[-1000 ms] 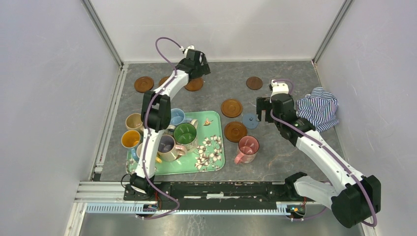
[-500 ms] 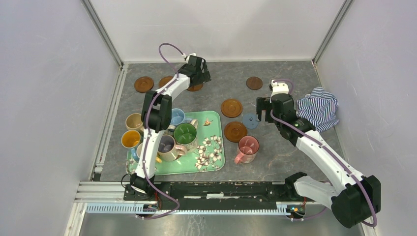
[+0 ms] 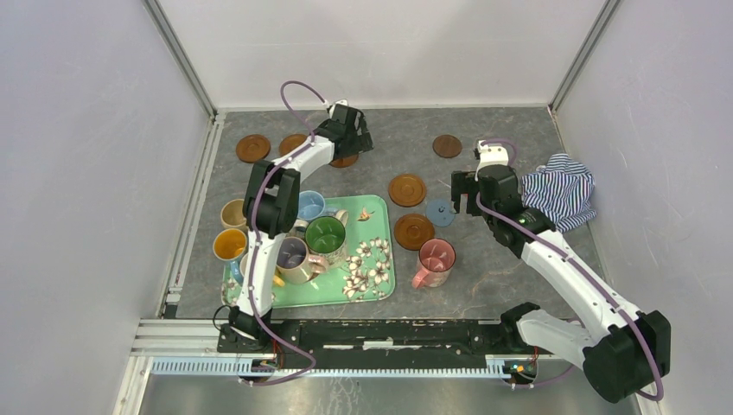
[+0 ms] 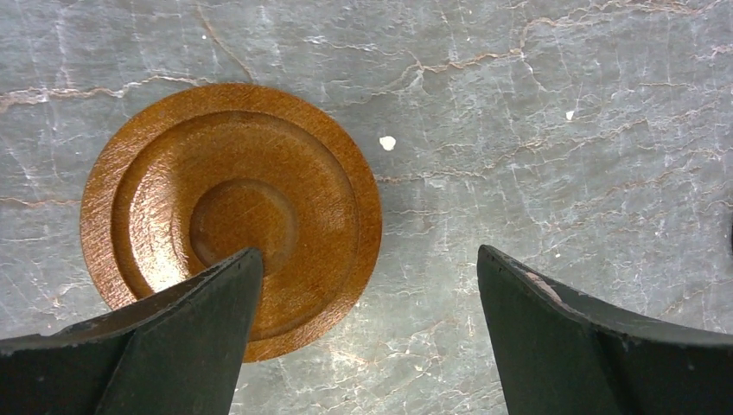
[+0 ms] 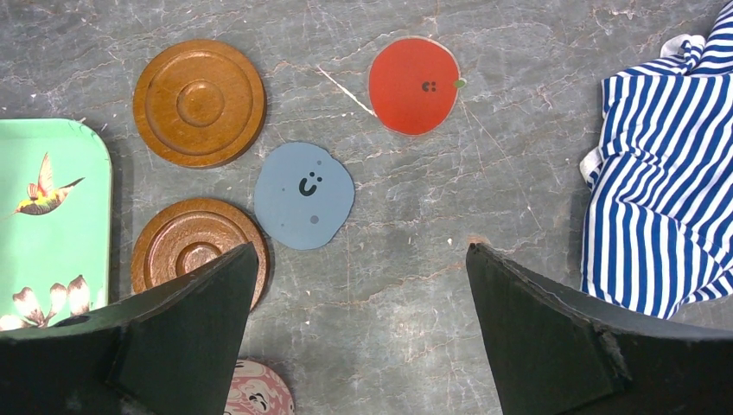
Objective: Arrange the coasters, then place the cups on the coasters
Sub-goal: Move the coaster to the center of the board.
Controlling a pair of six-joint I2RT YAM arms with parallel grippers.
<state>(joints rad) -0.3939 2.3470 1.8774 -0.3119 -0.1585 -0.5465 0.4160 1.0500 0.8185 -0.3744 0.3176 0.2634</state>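
Note:
Wooden coasters lie at the back left (image 3: 252, 148), back right (image 3: 447, 145) and mid-table (image 3: 406, 189) (image 3: 414, 231), with a blue-grey coaster (image 3: 440, 211) beside them. My left gripper (image 3: 350, 138) hangs open over one wooden coaster (image 4: 231, 216); its left finger (image 4: 186, 337) overlaps that disc, and bare table lies between the jaws. My right gripper (image 5: 361, 255) is open above the table, near the blue-grey coaster (image 5: 304, 194) and a red coaster (image 5: 413, 85). A pink cup (image 3: 435, 258) stands on the table. Several cups, among them a green one (image 3: 326, 235), crowd the tray.
A green floral tray (image 3: 372, 285) sits at the near left. A blue-and-white striped cloth (image 3: 562, 194) lies bunched at the right, close to my right gripper. White walls enclose the table on three sides.
My left gripper has shifted a little toward the near side, covering more of the wooden coaster under it. The right arm has stayed still.

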